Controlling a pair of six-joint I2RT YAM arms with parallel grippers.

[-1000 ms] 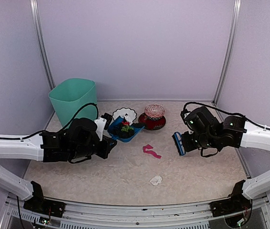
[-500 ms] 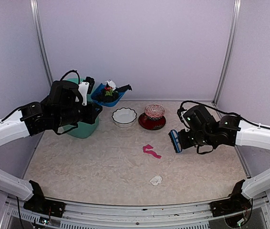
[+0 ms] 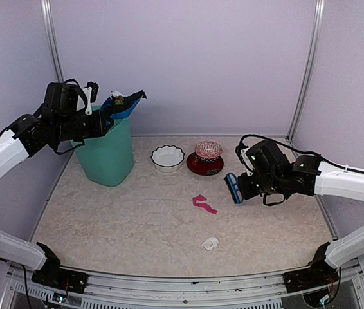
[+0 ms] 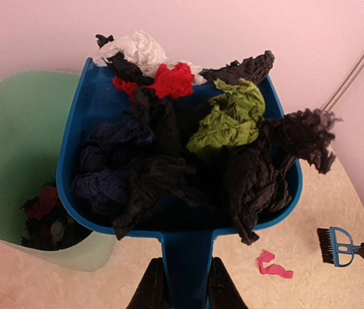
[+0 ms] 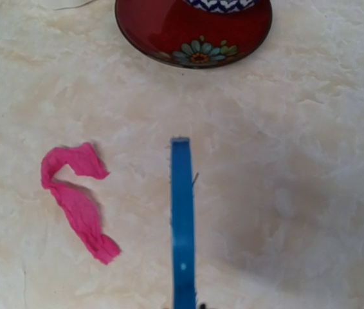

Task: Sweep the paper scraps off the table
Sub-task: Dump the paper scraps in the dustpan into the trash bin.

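Pale lilac walls close in a marbled beige desk (image 3: 137,212), where most of the paper scraps (image 4: 227,122) are no longer lying loose. They sit heaped in a blue dustpan (image 4: 89,109): black wads, a green one, a red one and a white one at the far lip. The left hand (image 4: 182,286) has its fingers pressed tight on either side of the pan's handle. It carries the pan high at the back left, over the rim of the green bin (image 3: 105,154). The pan looks roughly level, probably so the heap does not slide off before it is squarely over the mouth. The bin already has dark and red scraps at the bottom. One ragged black wad hangs past the pan's right corner, outside the bin's opening, and could drop back onto the desk when the pan tips.

Two pieces lie loose on the desk: a pink strip (image 3: 203,204) near the middle and a white wad (image 3: 210,243) closer to the front rail. The right hand (image 3: 249,187) is clamped on the handle of a small blue brush (image 3: 234,188). It waits just beside the pink strip, apparently lifted off the surface, likely placed there for the next sweep. A red plate (image 3: 204,167) and a white bowl (image 3: 168,156) stand behind, apart from the strip.
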